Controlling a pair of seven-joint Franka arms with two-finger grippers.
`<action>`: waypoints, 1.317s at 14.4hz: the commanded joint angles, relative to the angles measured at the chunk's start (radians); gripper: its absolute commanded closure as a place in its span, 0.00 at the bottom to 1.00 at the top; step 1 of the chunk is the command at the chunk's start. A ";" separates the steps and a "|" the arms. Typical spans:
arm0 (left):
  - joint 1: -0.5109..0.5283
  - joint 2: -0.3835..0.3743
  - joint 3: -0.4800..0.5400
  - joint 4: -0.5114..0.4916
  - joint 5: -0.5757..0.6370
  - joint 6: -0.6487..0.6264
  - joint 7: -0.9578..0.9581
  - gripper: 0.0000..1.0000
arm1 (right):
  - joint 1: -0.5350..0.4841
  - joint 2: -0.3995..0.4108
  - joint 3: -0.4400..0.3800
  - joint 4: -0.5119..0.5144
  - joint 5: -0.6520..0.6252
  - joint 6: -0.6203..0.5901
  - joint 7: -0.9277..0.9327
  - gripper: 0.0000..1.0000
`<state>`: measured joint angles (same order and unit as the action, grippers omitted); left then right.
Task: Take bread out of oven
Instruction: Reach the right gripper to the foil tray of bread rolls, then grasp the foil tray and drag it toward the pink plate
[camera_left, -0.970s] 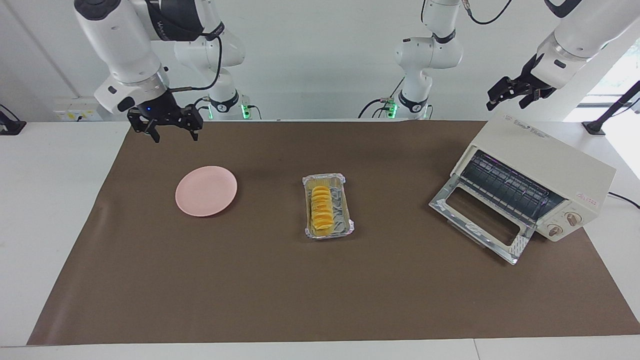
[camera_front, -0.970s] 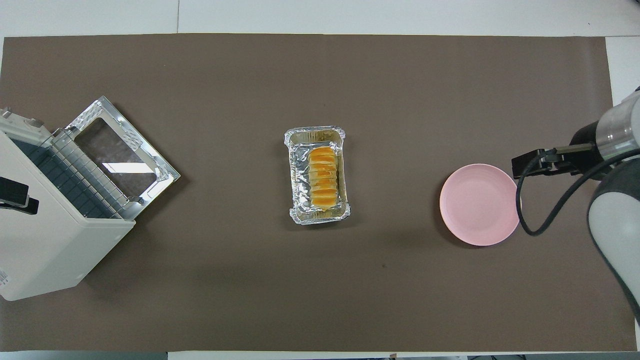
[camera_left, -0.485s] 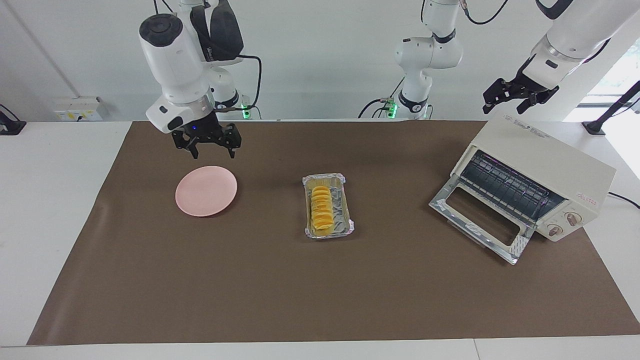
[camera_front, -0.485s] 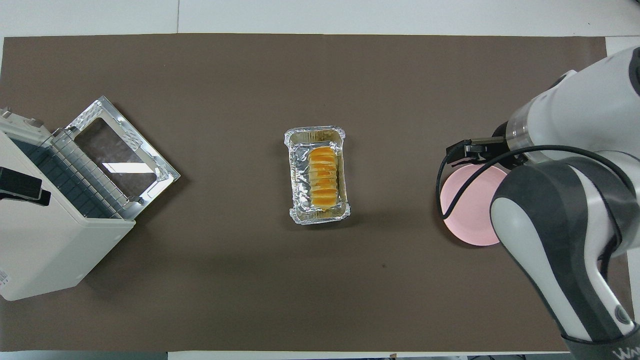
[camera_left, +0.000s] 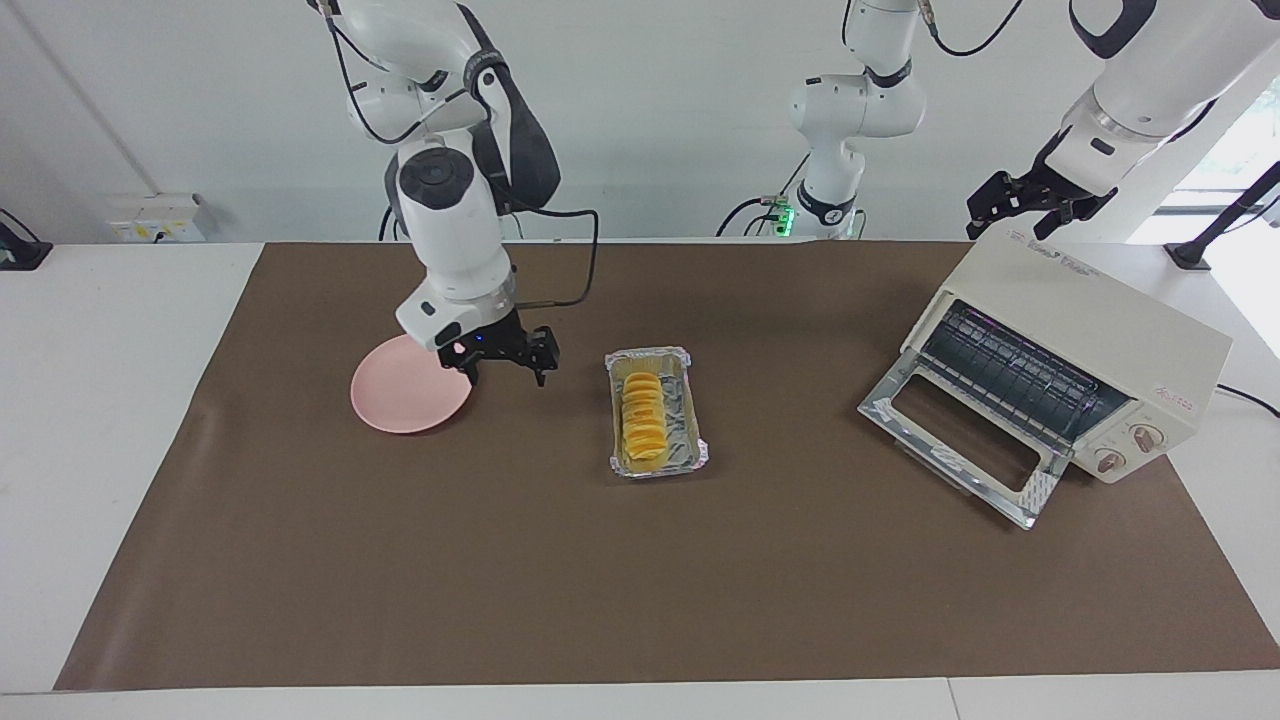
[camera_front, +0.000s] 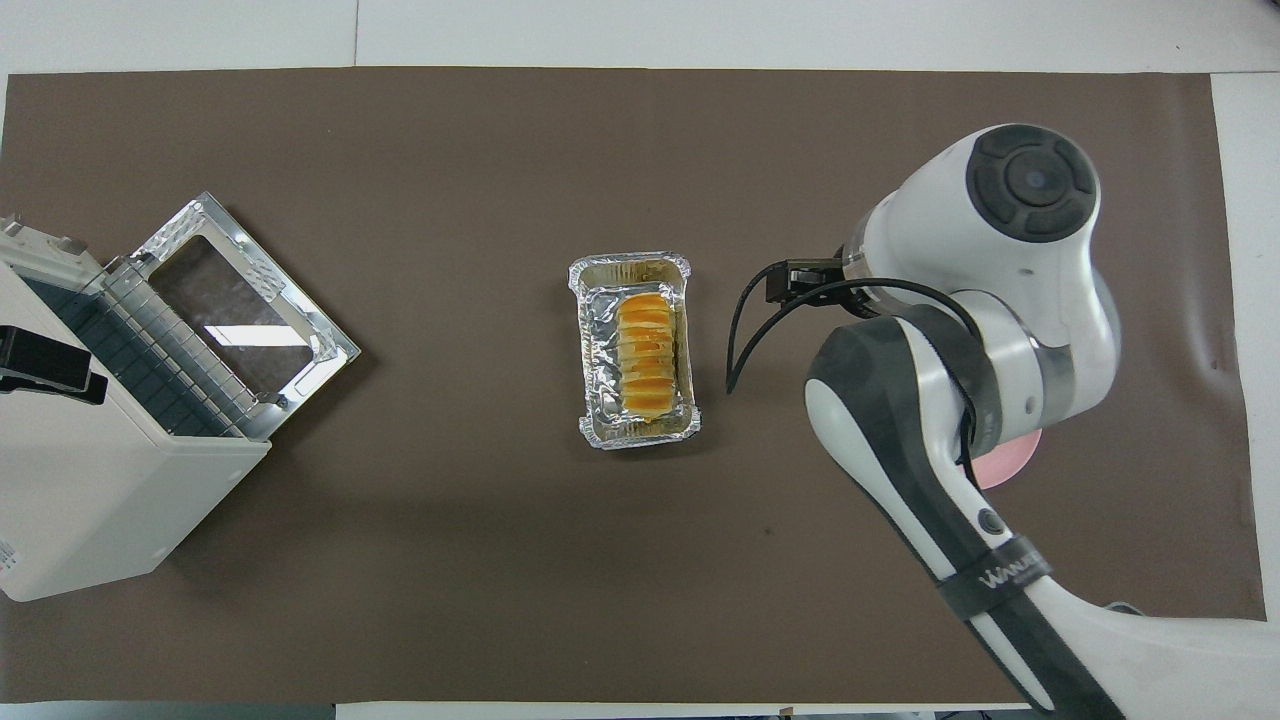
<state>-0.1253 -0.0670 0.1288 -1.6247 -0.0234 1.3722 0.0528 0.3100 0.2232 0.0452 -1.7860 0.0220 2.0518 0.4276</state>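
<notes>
**Bread sitting out in its foil tray, oven door down**

The right gripper is hanging with jaws wide and empty over the mat, between the pink plate and the foil tray. The bread is lying in that tray, mid-bench. The oven is standing open; the left gripper is waiting above it, jaws wide and empty.

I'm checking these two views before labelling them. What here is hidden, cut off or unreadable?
- Pink plate: in the overhead view the right arm covers nearly all of it; only a sliver shows.
- Oven: cut off by the overhead view's edge; its knobs show only in the facing view.
- Left end effector: over the oven; in the overhead view only a dark tip shows.
- Lettering on the oven's top: too small to read.
</notes>
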 joint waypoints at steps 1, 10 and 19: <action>0.012 -0.033 -0.018 -0.069 0.016 0.027 0.010 0.00 | 0.038 0.079 -0.002 0.022 0.013 0.079 0.066 0.00; 0.000 -0.027 -0.052 -0.046 0.007 0.028 -0.050 0.00 | 0.126 0.211 -0.002 0.076 0.059 0.175 0.206 0.00; 0.012 -0.033 -0.049 -0.050 0.008 0.025 -0.054 0.00 | 0.155 0.245 -0.004 0.040 0.007 0.231 0.105 0.08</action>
<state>-0.1216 -0.0762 0.0861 -1.6549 -0.0234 1.3825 0.0085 0.4661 0.4684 0.0440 -1.7343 0.0426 2.2662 0.5750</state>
